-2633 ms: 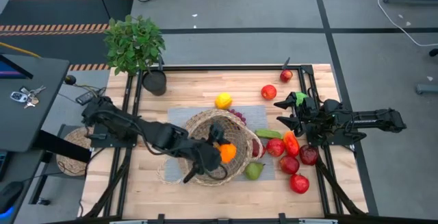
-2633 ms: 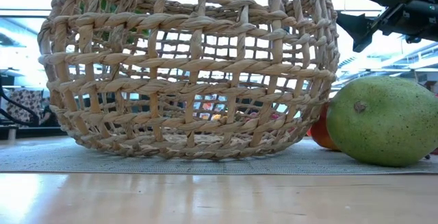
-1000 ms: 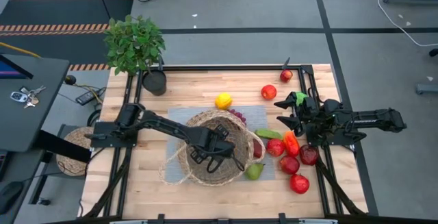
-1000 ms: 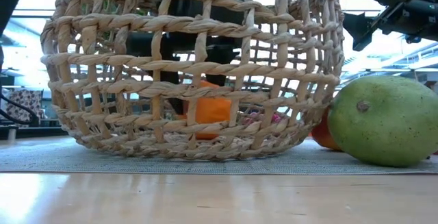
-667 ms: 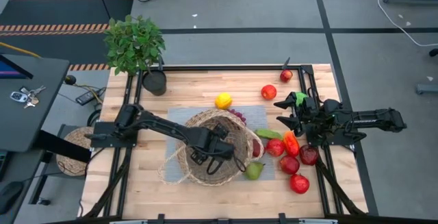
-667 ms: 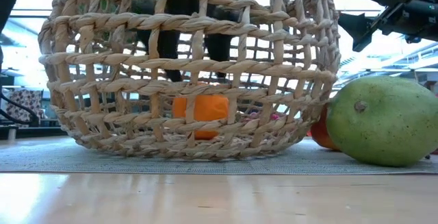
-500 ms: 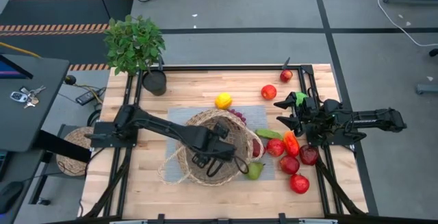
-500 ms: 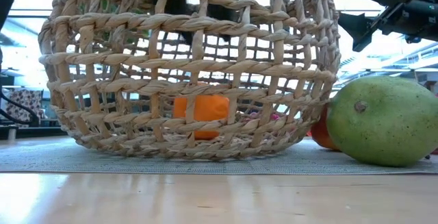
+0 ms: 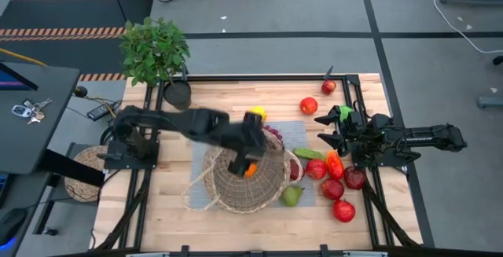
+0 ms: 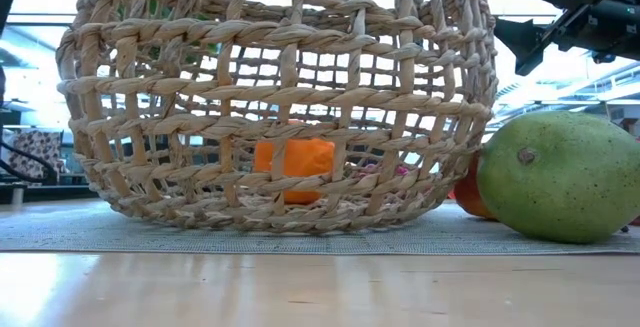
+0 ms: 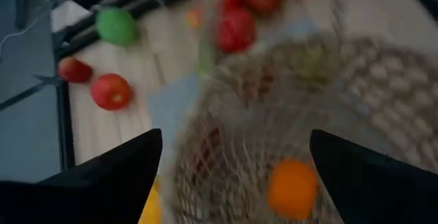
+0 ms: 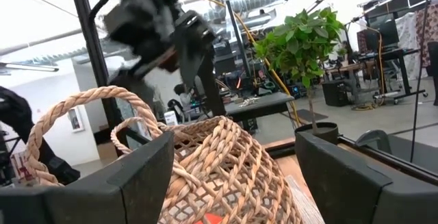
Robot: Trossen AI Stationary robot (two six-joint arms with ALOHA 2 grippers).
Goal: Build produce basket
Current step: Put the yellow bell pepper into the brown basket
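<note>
The left gripper [image 9: 250, 148] hangs spread and empty above the basket [image 9: 224, 186], over its twelve o'clock rim, the orange [image 9: 250, 171] lying inside, while at three o'clock the right gripper [image 9: 324, 129] waits, fingers apart, above the apples [image 9: 333, 189].

My left gripper [image 9: 238, 163] hangs over the large round tan woven wicker basket [image 9: 271, 186], mid wooden bench [image 9: 236, 100]. Round orange fruit [image 9: 250, 170] lies in the basket. Yellow lemon [image 9: 258, 114] just behind the basket; green pear [image 9: 292, 197] just beside its right front. Red apples [image 9: 343, 210] cluster right of the basket, under my right gripper [image 9: 324, 130], which waits at the right edge. Leafy green potted plant [image 9: 155, 50] sits at the back left corner.
</note>
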